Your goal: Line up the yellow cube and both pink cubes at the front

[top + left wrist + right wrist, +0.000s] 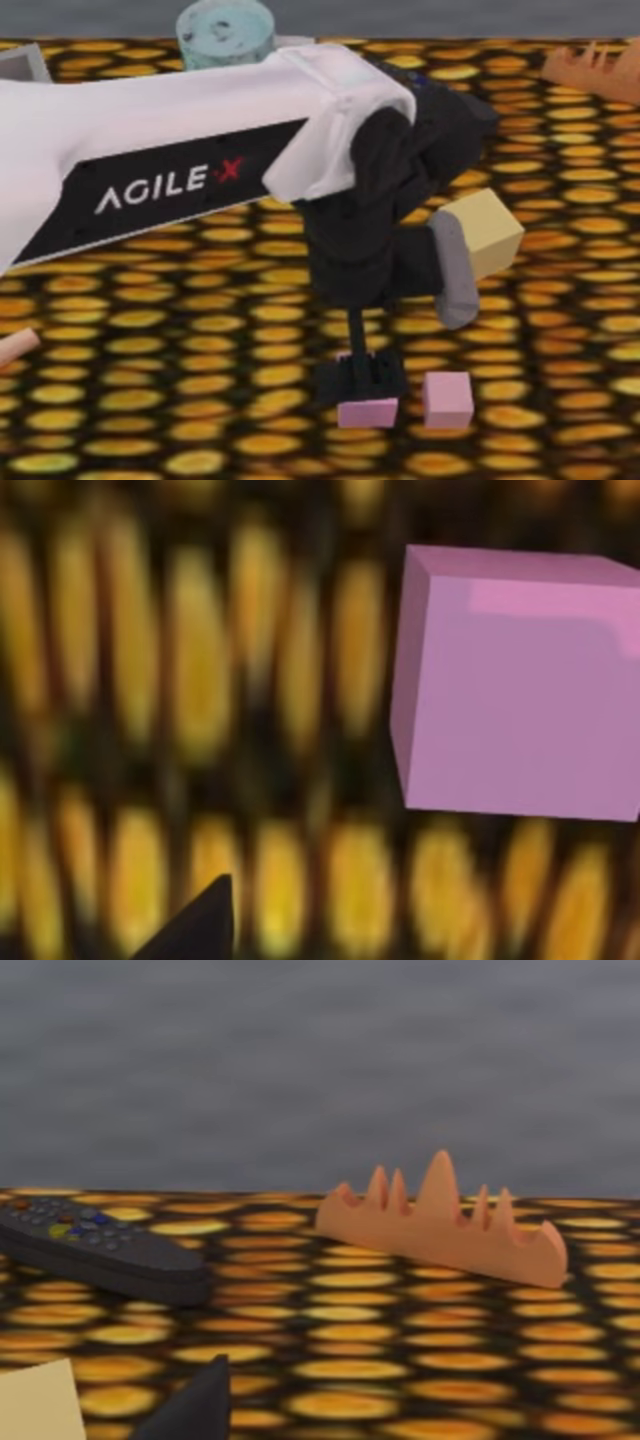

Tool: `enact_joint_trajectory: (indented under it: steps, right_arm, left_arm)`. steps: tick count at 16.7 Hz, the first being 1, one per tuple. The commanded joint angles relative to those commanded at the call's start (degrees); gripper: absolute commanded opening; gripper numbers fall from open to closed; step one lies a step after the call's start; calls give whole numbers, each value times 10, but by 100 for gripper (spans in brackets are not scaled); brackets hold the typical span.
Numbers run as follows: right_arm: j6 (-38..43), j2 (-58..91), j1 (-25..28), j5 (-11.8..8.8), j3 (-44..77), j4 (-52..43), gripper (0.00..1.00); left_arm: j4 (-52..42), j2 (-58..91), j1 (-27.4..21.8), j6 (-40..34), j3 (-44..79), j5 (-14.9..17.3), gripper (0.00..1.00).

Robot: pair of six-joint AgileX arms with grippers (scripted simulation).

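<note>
My left arm reaches across the table from the left. Its gripper [362, 382] points down just behind one pink cube [367, 411] near the front edge. The other pink cube [447, 399] sits a short gap to its right. The left wrist view shows one dark fingertip [205, 925] and a pink cube [520, 680] close by, off to the side and outside the open jaws. The yellow cube [487, 231] lies farther back on the right, its left side covered by a grey rounded part of the arm. The right wrist view catches that cube's corner [35, 1400] beside one fingertip [200, 1405] of the open right gripper.
A teal cylinder [225, 30] stands at the back, with a grey box corner [25, 62] at the back left. An orange spiky piece [590, 65] [440, 1230] lies at the back right near a dark remote [100, 1245]. A beige rod end [15, 348] shows at the left edge.
</note>
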Motion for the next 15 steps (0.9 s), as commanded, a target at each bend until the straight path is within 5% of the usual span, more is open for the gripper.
enact_joint_trajectory:
  steps: [6, 15]
  right_arm:
    - [-5, 233, 45, 1, 224, -148, 100]
    - [-16, 830, 139, 2, 710, -473, 100]
  left_arm:
    - [117, -211, 108, -69, -176, -8, 100]
    - [391, -741, 347, -234, -606, -15, 100]
